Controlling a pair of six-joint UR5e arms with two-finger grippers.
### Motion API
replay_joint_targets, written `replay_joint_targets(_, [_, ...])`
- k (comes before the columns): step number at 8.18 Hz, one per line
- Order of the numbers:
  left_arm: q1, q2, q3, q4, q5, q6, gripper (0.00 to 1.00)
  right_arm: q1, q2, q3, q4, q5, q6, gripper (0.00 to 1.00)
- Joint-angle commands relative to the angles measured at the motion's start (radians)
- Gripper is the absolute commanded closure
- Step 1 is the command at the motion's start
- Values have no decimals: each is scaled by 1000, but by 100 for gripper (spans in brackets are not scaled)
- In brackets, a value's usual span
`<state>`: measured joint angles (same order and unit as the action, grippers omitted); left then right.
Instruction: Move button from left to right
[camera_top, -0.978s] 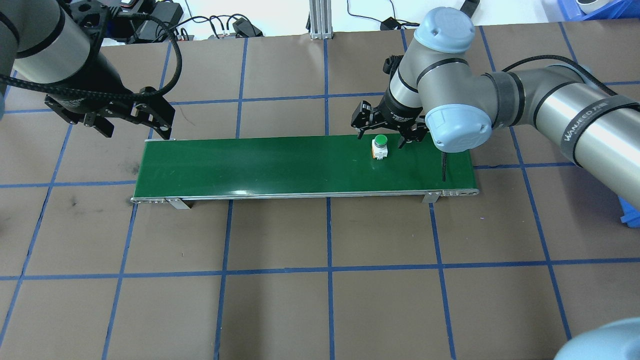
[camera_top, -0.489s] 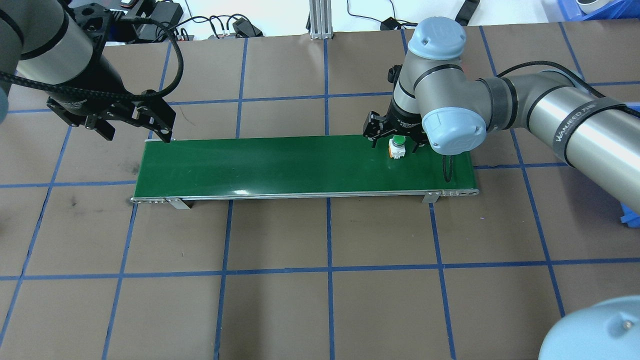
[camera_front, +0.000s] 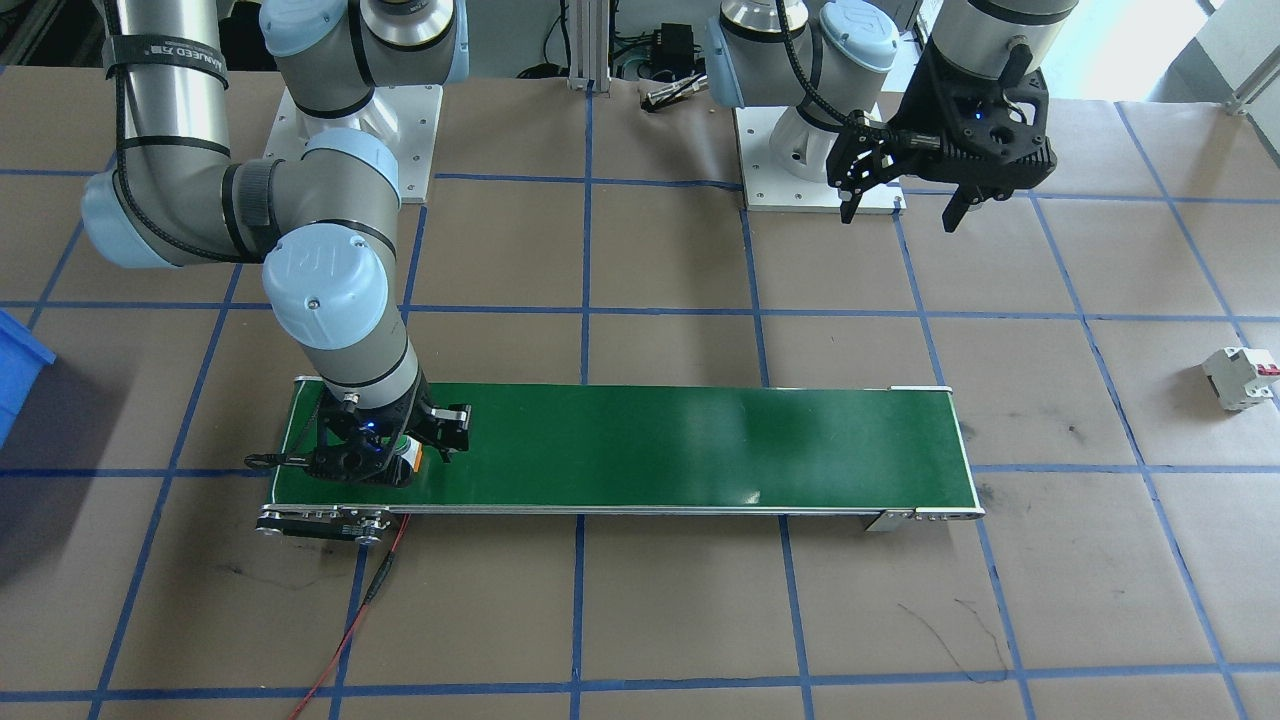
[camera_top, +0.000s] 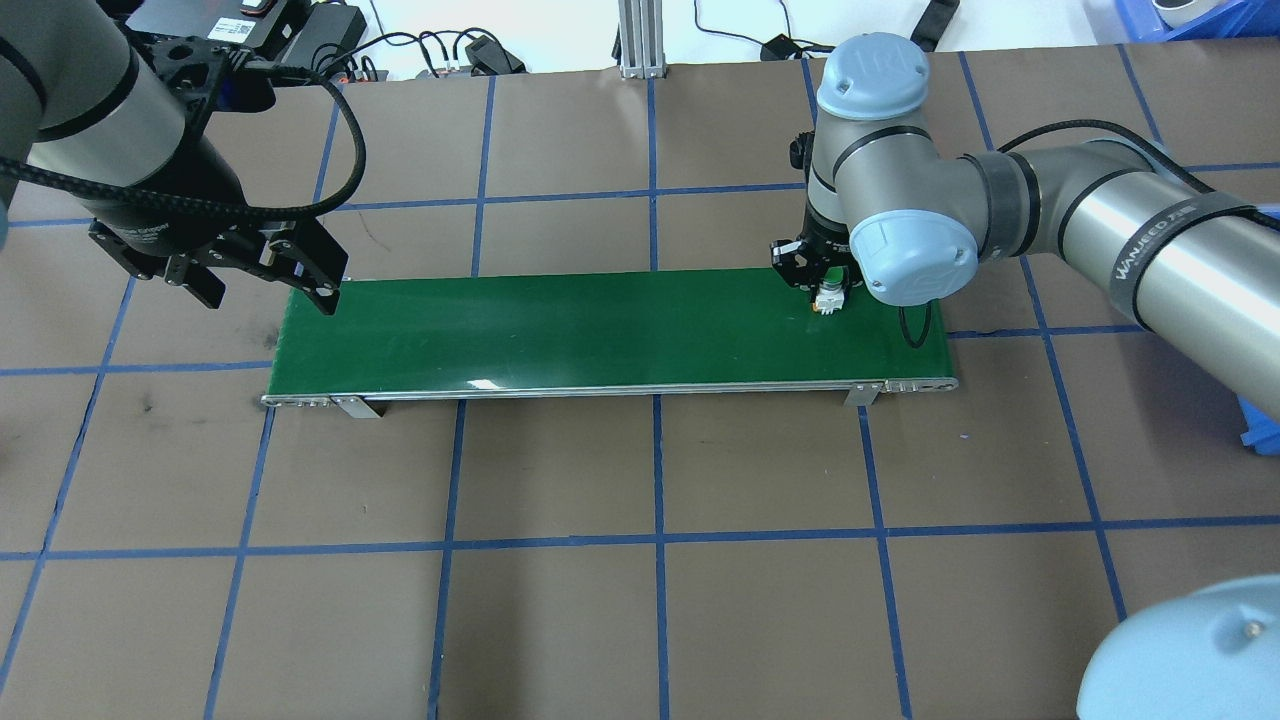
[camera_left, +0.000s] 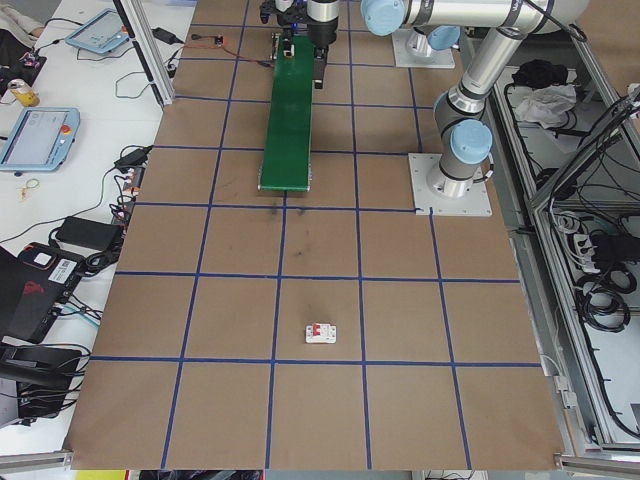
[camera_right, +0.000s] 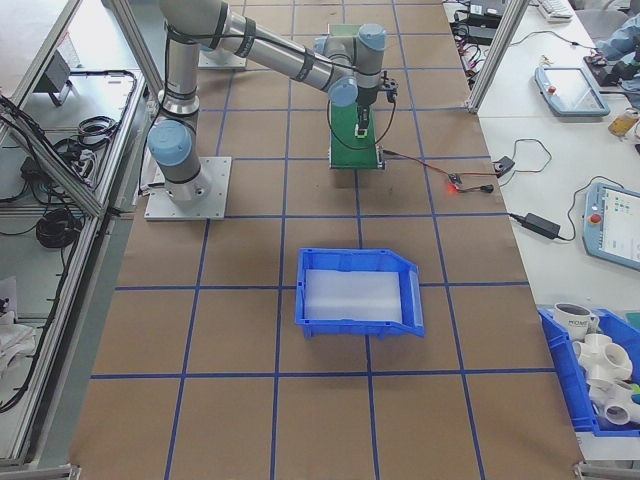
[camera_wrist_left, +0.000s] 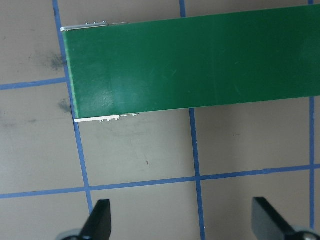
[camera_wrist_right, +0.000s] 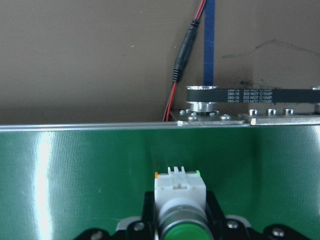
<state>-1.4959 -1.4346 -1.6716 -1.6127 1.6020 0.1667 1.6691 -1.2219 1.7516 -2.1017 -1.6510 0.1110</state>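
Two arms work a single green conveyor belt laid across the brown papered table. At the belt's right-hand end, the right gripper stands low over the belt with its fingers pressed against both sides of the button. The wrist view shows the white blocky body seated squarely between the dark pads, green cap toward the camera, terminals pointing out over the belt surface. The jaws are thus closed on the button, which appears to rest on or just above the belt near the drive pulley and its black timing belt. The vertical approach keeps the fingers clear of the belt's side rails and grips the flat faces of the body rather than the round cap, which would likely slip.

The left gripper hovers at the opposite end of the belt, jaws spread wide and holding nothing; its wrist view looks down past both fingertips onto bare paper and the belt's end. A white circuit breaker lies well apart on the table, and a blue bin sits beyond the belt on the right arm's side, a probable destination.
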Motion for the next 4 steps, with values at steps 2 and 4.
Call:
replay_joint_targets(2, [-10,-3,-11,-26,78,10,0,-167,-53,-55,18,-6,-210,100])
replay_joint_targets(4, [-9,-61,-11,112,143,22,0,-332,-91,-80,83,8,-491,100])
